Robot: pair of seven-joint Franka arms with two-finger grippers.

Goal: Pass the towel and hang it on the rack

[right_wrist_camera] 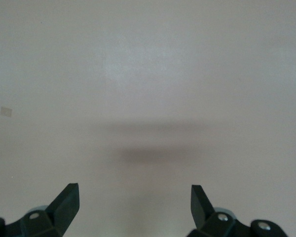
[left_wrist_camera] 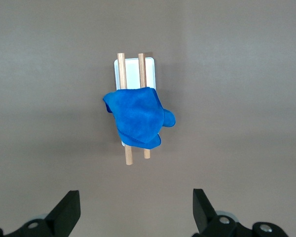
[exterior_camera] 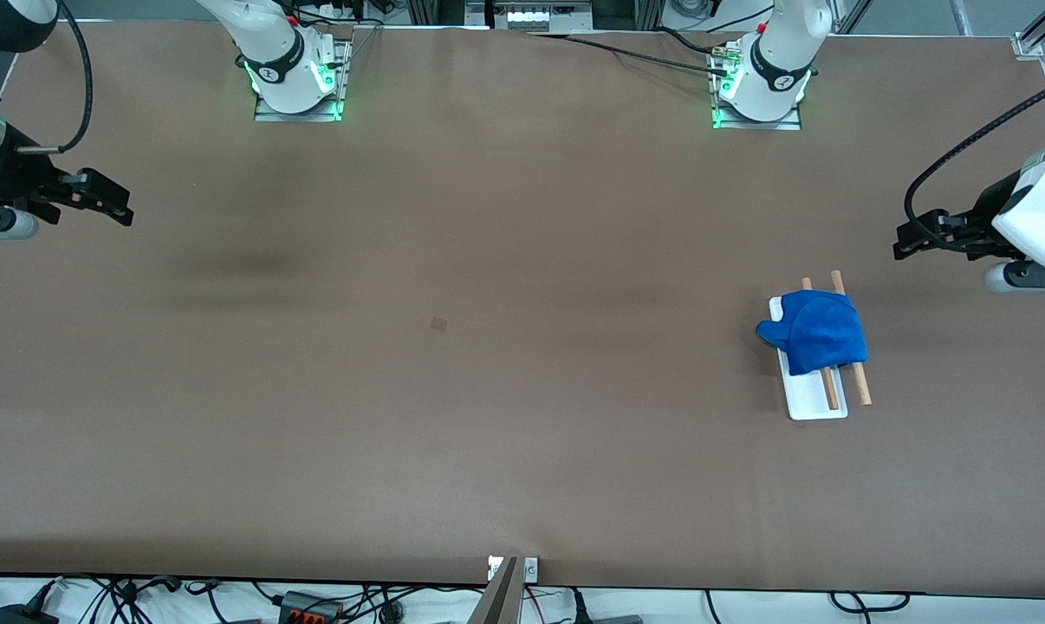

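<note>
The royal-blue towel (exterior_camera: 817, 334) is draped over the two wooden rods of the rack (exterior_camera: 820, 400), which stands on the table toward the left arm's end. It covers the rods' middle; their ends stick out both ways. In the left wrist view the towel (left_wrist_camera: 137, 118) hangs on the rack (left_wrist_camera: 135, 74) with one corner drooping off the side. My left gripper (exterior_camera: 905, 243) is open and empty, up in the air at the table's end beside the rack; its fingertips (left_wrist_camera: 69, 207) frame bare table. My right gripper (exterior_camera: 117, 206) is open and empty over the right arm's end of the table.
The brown table (exterior_camera: 488, 390) is bare apart from a small dark square mark (exterior_camera: 438, 324) near its middle, which also shows pale in the right wrist view (right_wrist_camera: 6, 111). The arm bases (exterior_camera: 297, 82) stand along the edge farthest from the front camera. Cables lie off the near edge.
</note>
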